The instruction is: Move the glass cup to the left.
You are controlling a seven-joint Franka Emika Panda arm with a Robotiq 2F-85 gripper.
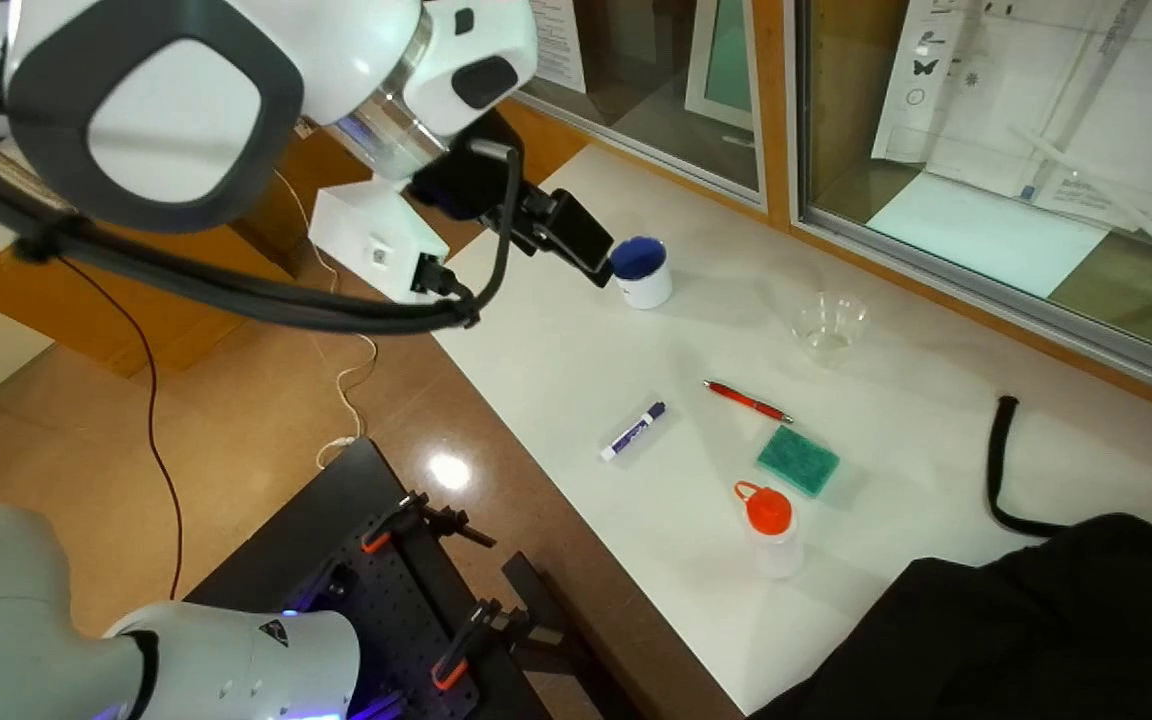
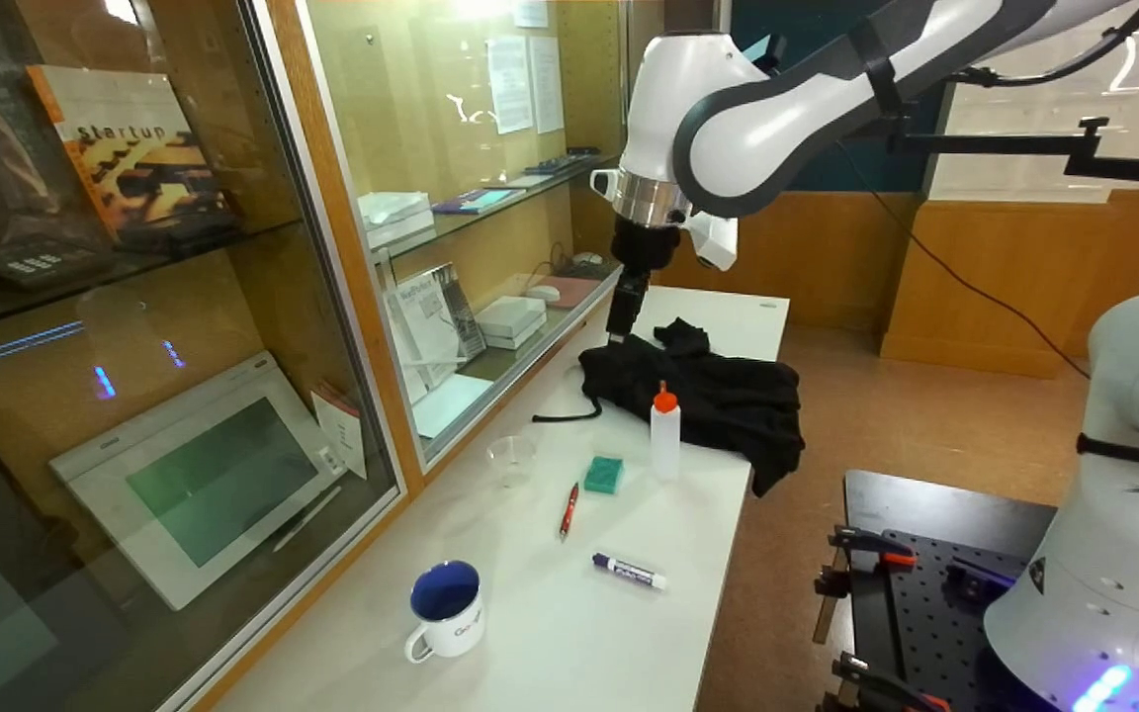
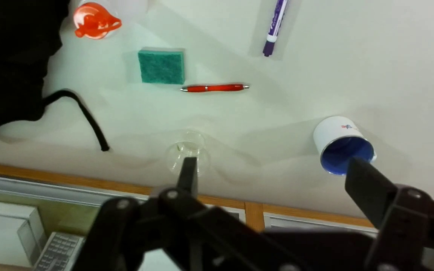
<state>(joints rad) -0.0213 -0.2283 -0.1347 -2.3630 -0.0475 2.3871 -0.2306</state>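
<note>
Two fingers [image 3: 189, 174] of our gripper [image 3: 273, 162] stand wide apart in the wrist view, nothing clamped between them, and both exterior views show us hanging well above the white countertop [image 1: 556, 370]. Our clear glass tumbler [image 1: 829, 330] stands upright there, mouth up, near the wooden sill [image 3: 70, 179] of the glass-fronted cabinet [image 2: 360, 297].

What the coming move turns on is a sideways offset. In the wrist view the tumbler lies off-centre, beneath the fingertip on the side of the black garment [image 3: 9, 67], and that tip hides part of its rim; the white mug [image 3: 337, 141] with the blue inside lies by the opposite tip. We judge that going straight down risks landing a finger on the glass, so we should shift toward the garment until the tumbler sits mid-gap. How much of the offset is only camera slant, we cannot tell.

The finger-to-finger line runs roughly along the sill, and the tumbler is round with its axis vertical, so we expect little wrist turning. If left means the robot's own as it faces the cabinet, we would carry toward the mug. The red pen [image 3: 215, 88] and green sponge [image 3: 161, 67] lie farther from the sill, likely out of our way.
</note>
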